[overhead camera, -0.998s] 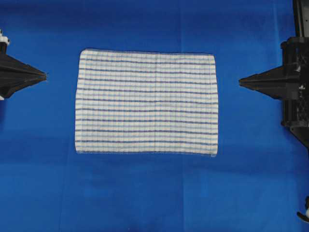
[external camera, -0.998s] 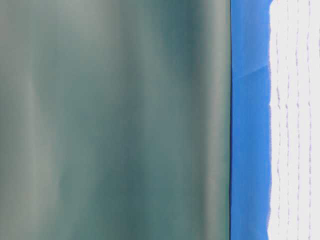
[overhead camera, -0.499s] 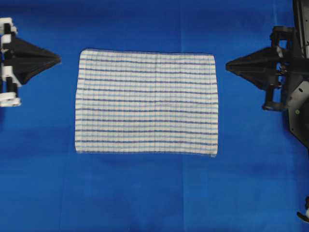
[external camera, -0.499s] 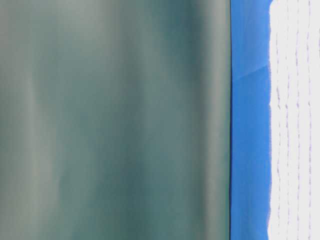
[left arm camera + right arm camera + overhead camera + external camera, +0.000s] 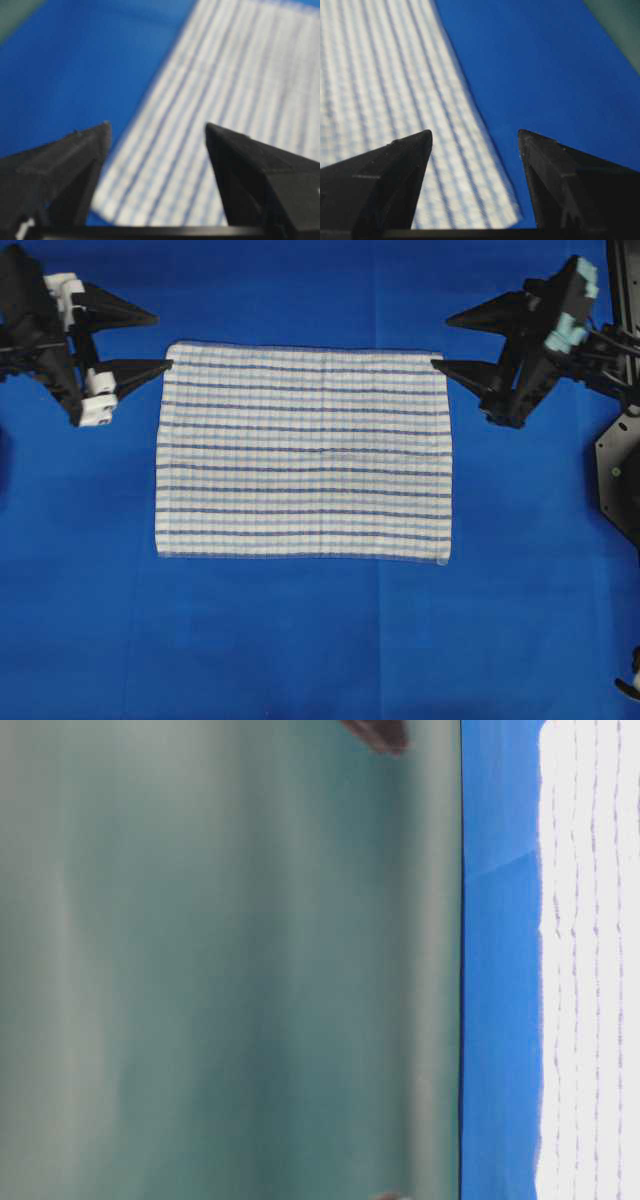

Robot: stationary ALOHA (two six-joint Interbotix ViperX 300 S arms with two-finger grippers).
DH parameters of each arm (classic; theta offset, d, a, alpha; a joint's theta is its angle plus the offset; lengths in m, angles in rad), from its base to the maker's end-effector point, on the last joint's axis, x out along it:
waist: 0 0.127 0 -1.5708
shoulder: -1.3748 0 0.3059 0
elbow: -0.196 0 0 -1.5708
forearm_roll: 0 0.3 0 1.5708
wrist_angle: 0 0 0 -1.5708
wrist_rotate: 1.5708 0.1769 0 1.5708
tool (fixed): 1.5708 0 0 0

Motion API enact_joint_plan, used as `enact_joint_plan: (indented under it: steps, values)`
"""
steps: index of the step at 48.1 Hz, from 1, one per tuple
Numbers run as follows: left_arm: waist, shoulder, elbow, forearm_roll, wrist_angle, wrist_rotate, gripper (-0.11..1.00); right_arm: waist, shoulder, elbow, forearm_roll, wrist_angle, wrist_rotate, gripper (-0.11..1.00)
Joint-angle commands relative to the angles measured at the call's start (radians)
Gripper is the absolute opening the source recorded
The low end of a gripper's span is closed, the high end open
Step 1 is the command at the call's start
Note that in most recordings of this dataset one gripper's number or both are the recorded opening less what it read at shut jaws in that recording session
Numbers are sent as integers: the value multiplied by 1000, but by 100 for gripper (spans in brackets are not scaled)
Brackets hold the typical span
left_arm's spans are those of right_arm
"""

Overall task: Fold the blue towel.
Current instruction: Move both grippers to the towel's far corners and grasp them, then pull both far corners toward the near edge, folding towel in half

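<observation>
Lying flat on the table (image 5: 300, 640), the towel (image 5: 303, 452) sits between both grippers. Left gripper (image 5: 155, 340) and right gripper (image 5: 445, 341) gape wide, empty, each at a far towel corner. Wrist views blurred; table-level view mostly grey wall (image 5: 230, 960), towel cropped.

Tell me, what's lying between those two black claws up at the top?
In the overhead view, the blue-striped white towel lies flat between the left gripper and right gripper, its top edge spanning the stretch; both grippers are open at its upper corners.
</observation>
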Motion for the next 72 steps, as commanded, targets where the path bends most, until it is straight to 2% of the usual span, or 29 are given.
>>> enact_joint_plan:
  steps: [1, 13, 24, 33, 38, 51, 59, 72]
  values:
    - [31, 61, -15, -3, -43, -2, 69, -21, 64, -14, 3, -41, 0, 73]
    - [104, 239, -20, -3, -126, -2, 69, -46, 250, -21, 51, -160, 0, 72]
    - [120, 376, -46, -5, -181, -2, 68, -51, 350, -14, 98, -204, 0, 71]
    - [126, 448, -83, -6, -187, -2, 66, -51, 393, -20, 109, -210, 0, 61]
    - [127, 480, -89, -6, -186, -2, 55, -49, 414, -23, 112, -209, 0, 52]
    - [127, 512, -81, -6, -179, -3, 9, -31, 433, -25, 117, -213, 0, 21]
    - [127, 511, -84, -5, -179, 2, 6, -26, 433, -25, 117, -213, 0, 8]
    - [127, 465, -80, -6, -170, 9, 6, -25, 373, -20, 117, -198, 0, 8]
